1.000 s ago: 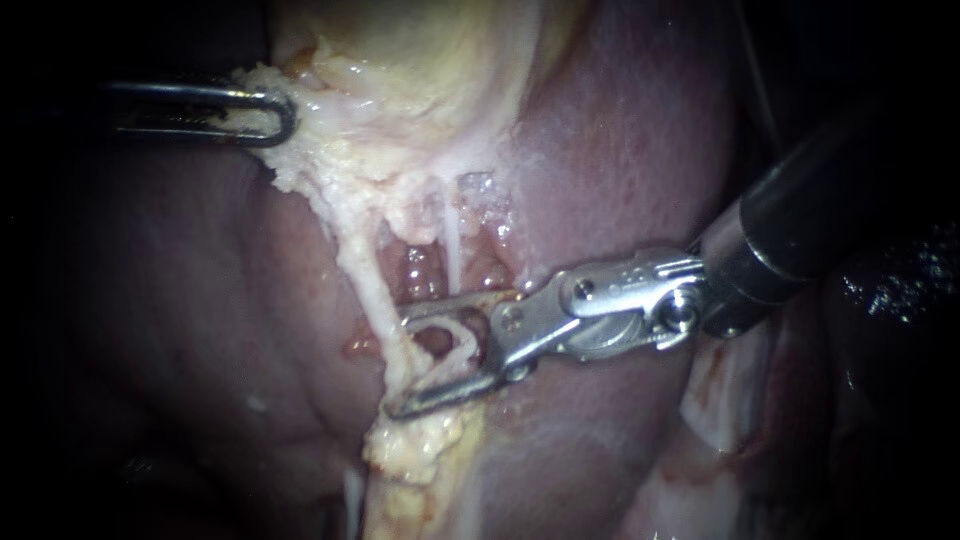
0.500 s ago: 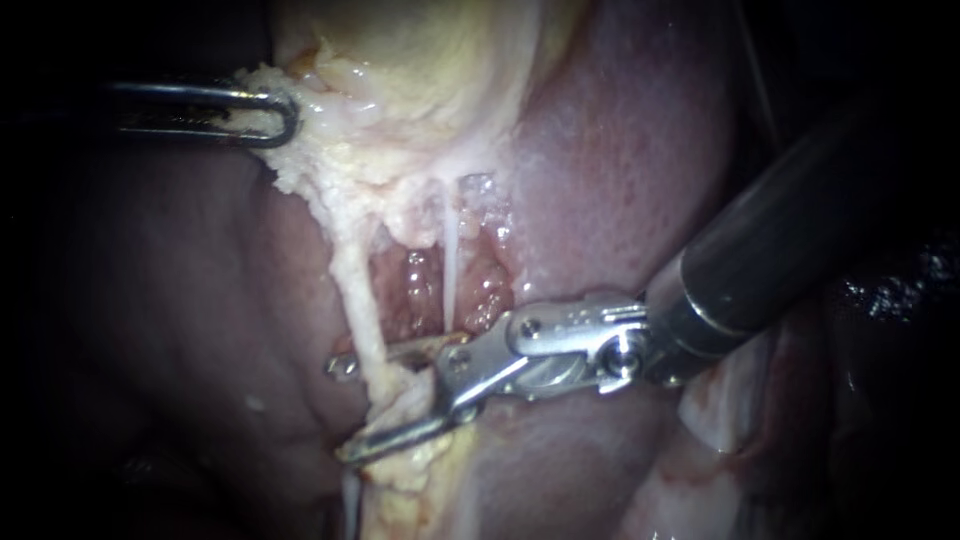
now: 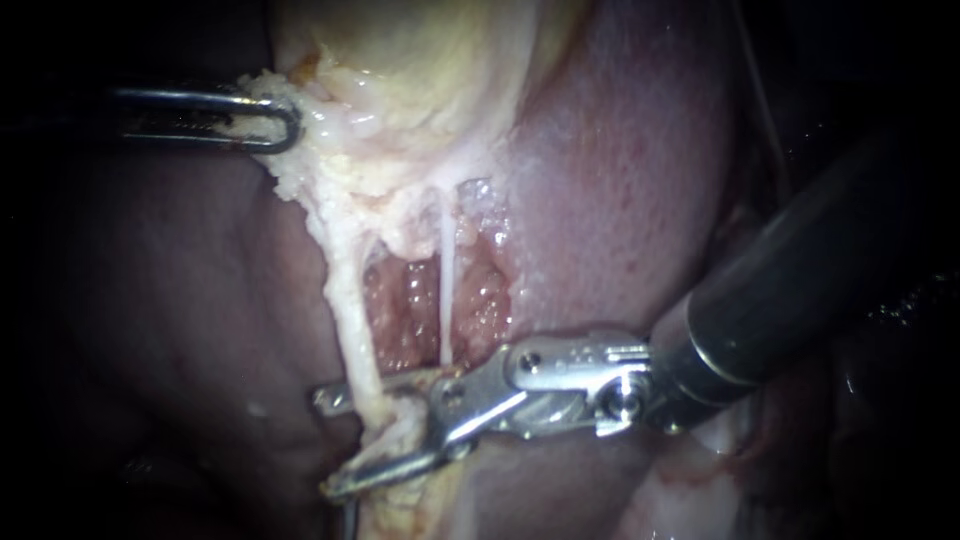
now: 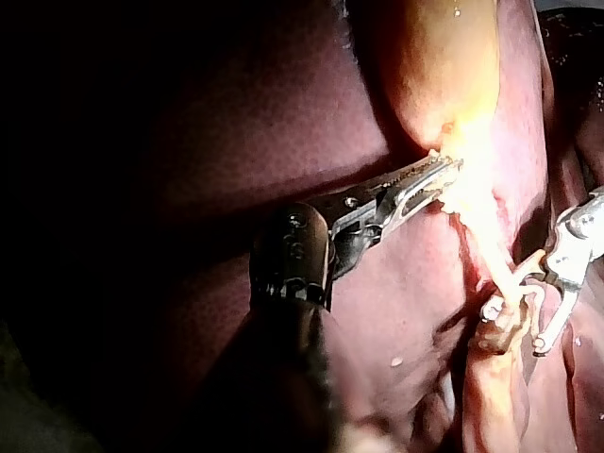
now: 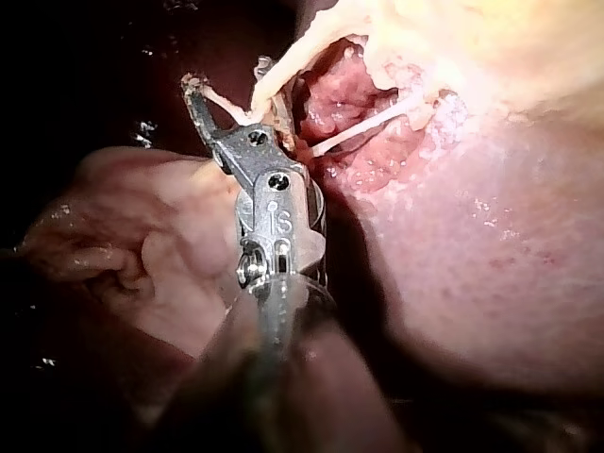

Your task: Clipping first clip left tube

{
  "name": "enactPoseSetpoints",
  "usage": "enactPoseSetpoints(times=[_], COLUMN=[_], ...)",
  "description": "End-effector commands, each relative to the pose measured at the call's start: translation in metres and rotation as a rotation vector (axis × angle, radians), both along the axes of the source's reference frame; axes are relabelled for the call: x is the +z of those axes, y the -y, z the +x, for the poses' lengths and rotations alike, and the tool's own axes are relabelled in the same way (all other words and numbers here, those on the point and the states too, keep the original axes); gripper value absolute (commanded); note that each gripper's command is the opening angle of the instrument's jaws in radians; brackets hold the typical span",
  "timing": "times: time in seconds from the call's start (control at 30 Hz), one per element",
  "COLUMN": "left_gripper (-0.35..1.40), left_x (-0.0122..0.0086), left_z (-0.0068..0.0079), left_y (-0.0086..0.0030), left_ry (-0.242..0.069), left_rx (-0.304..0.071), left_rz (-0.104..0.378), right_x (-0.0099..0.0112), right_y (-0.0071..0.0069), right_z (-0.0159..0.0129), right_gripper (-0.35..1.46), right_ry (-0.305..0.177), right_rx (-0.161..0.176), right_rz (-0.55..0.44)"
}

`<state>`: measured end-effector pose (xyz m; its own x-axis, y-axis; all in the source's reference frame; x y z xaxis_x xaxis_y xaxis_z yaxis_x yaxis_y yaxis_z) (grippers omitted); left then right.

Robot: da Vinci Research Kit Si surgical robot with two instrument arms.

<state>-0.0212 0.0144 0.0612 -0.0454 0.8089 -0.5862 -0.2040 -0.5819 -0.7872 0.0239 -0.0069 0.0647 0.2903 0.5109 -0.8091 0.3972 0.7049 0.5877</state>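
The left tube [image 3: 350,300] is a thick pale strand running down from the gallbladder [image 3: 420,60]. The right tube [image 3: 446,280] is a thin white thread beside it. My right instrument [image 3: 328,445] comes in from the right, its jaws open and straddling the lower end of the left tube, with both tips past it. My left instrument [image 3: 285,120] is shut on the gallbladder's fatty edge and holds it out to the left. In the right wrist view the open jaws [image 5: 226,90] reach across the left tube [image 5: 283,61]. In the left wrist view the jaws [image 4: 451,172] pinch the pale tissue.
Dark red liver [image 3: 620,180] lies on both sides of the opened window of raw red tissue [image 3: 410,310] between the tubes. Yellow fatty tissue [image 3: 400,505] hangs below the right instrument's jaws. My right instrument [image 4: 566,269] also shows in the left wrist view.
My right instrument has slid left and down, so its open jaws now reach further across the left tube. The left instrument keeps its hold, nearly still.
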Motion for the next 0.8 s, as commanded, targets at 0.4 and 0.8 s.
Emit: enactPoseSetpoints(times=[0.4, 0.8], left_gripper=[-0.35, -0.35], left_x=[0.0, 0.0001], left_z=[0.0, 0.0], left_y=[0.0, 0.0], left_ry=[0.0, 0.0], left_rx=[-0.002, -0.002], left_rz=[0.0, 0.0], right_x=[-0.0006, -0.0004], right_y=[-0.0005, -0.0014], right_z=[-0.0004, -0.001], right_gripper=[0.07, -0.35], right_ry=[0.001, 0.055], right_rx=[-0.031, -0.034], right_rz=[0.035, 0.103])
